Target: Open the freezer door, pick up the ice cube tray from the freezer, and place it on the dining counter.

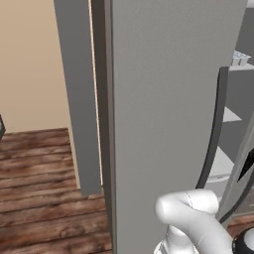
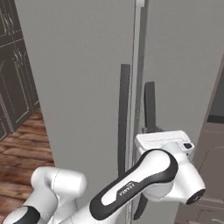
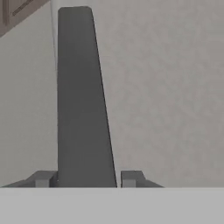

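The gripper (image 3: 83, 178) stands with its 2 fingertips on either side of the dark handle (image 3: 81, 96), 1 to each flank, with only a slight gap showing on the right; the jaws are partly drawn in around it, and whether they press the handle yet cannot be told. The handle's long axis runs straight away from the gripper and, in the room, vertically up the freezer door (image 2: 188, 65). In the right base view the hand sits at the right-hand handle (image 2: 150, 107) of 2, around the middle of its length, against the door's left edge. The door looks ajar in that view. In my judgement the pull must come squarely outward, across the handle's axis, or the fingers will slide along it. The tray (image 1: 240, 58) lies high on a shelf (image 1: 243, 67) inside the freezer (image 1: 233, 129), up and right of the arm in the left base view.
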